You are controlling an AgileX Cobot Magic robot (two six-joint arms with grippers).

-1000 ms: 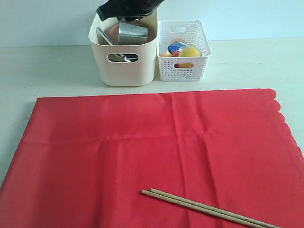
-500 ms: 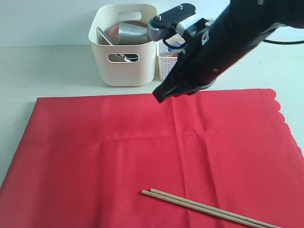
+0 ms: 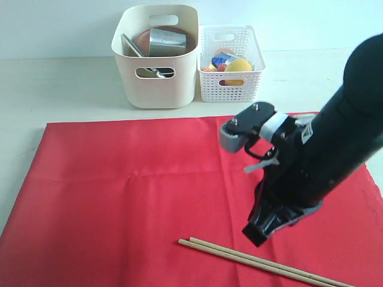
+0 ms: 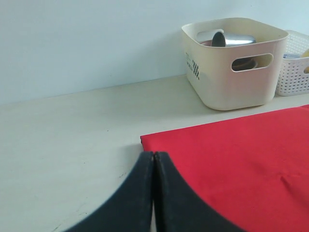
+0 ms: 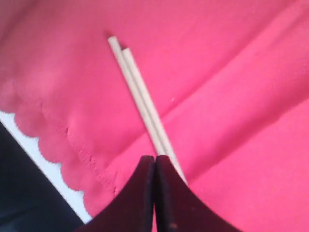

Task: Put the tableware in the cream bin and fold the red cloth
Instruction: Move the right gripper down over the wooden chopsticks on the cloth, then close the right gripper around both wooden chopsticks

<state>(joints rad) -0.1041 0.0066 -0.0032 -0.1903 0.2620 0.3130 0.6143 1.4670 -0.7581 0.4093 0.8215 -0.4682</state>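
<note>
Lying paired on the creased red cloth (image 3: 119,191), slim tan chopsticks (image 3: 239,256) near the closed, empty right end effector (image 3: 257,233).

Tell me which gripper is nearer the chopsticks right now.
Right. The right gripper hangs shut just above the chopsticks on the red cloth. The left gripper is in the air well back from the cloth corner nearest the cream bin, far from them.

The chopsticks (image 3: 263,262) run off the bottom edge of the exterior view. The big black right arm (image 3: 335,155) hides part of the wavy side of the red cloth (image 3: 131,191). The wall of the cream bin (image 3: 157,92) hides the lower parts of the things inside. The left wrist view cuts off the white basket (image 4: 294,77).
</note>
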